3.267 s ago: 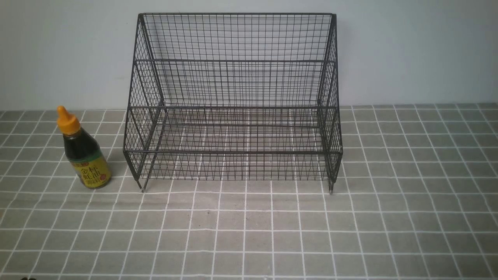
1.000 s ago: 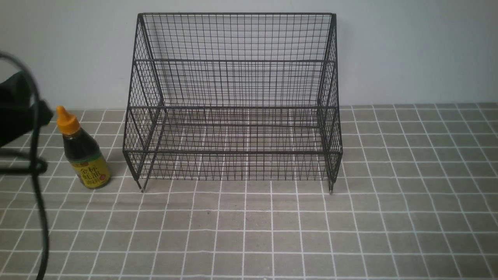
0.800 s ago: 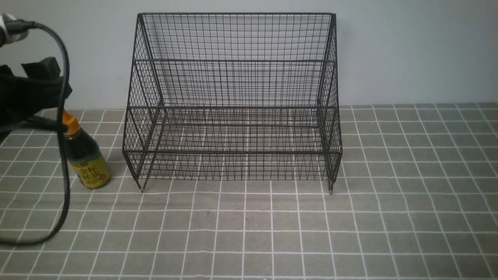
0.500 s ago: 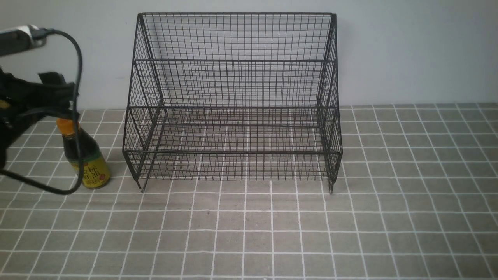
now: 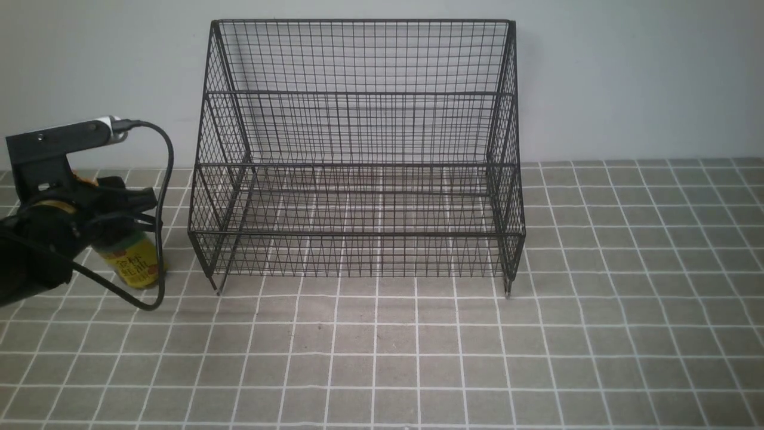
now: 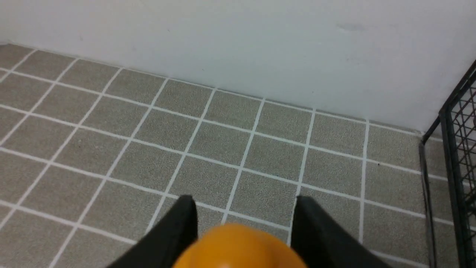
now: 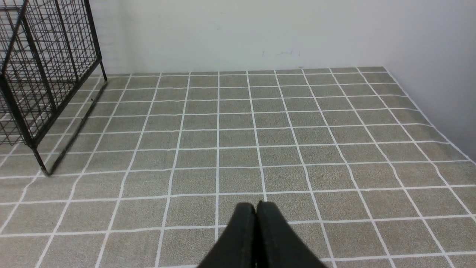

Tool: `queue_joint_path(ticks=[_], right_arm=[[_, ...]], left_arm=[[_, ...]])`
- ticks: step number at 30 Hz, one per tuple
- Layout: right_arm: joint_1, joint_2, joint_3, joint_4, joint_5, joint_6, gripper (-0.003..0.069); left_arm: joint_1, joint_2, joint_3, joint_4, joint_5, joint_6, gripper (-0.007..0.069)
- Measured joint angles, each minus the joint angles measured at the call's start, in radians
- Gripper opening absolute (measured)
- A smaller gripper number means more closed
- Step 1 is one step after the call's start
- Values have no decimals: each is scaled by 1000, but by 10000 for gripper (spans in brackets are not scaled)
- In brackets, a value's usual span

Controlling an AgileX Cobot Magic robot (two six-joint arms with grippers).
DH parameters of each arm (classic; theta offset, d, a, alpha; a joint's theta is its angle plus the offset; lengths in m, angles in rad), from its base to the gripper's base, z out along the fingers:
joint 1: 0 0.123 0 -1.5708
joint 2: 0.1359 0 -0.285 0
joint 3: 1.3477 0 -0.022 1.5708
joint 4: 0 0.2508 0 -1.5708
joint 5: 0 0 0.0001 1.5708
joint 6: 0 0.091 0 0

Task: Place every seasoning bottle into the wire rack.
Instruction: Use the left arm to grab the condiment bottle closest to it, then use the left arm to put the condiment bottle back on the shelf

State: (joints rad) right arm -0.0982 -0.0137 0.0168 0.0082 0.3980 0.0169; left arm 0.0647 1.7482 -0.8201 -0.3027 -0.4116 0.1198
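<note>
Pale wall over a grey gridded table

From where I stand, a plain, pale grey-white wall [image 5: 632,77] rises behind the table [image 5: 418,358]. The tabletop is grey, ruled all over with thin white lines that cross into a grid, some of them a little wavy. It runs back to the foot of the wall, where the two meet in a nearly straight edge. The light is soft and cool, and the wall looks smooth apart from a few faint marks.

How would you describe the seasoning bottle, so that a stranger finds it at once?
Find the large black wire rack. Just to its left, on the tiled surface, the left gripper is around a small bottle. Only it has a yellow label and orange cap.
</note>
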Motion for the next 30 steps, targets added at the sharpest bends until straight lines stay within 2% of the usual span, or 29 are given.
queue_joint_path(ticks=[9,11,16,21,25,30], right_arm=[[0,0,0,0,0,0,-12],[0,0,0,0,0,0,-12],[0,0,0,0,0,0,-12],[0,0,0,0,0,0,-12],[0,0,0,0,0,0,-12],[0,0,0,0,0,0,-12]], left_arm=[[0,-234,-28,-1,239,48,307],[0,-330,-82,0,349,48,307],[-79,-455,-183,3,491,46,307],[-223,-455,-218,3,478,45,307],[-351,-368,-218,3,393,46,307],[-424,-247,-218,22,286,99,300]])
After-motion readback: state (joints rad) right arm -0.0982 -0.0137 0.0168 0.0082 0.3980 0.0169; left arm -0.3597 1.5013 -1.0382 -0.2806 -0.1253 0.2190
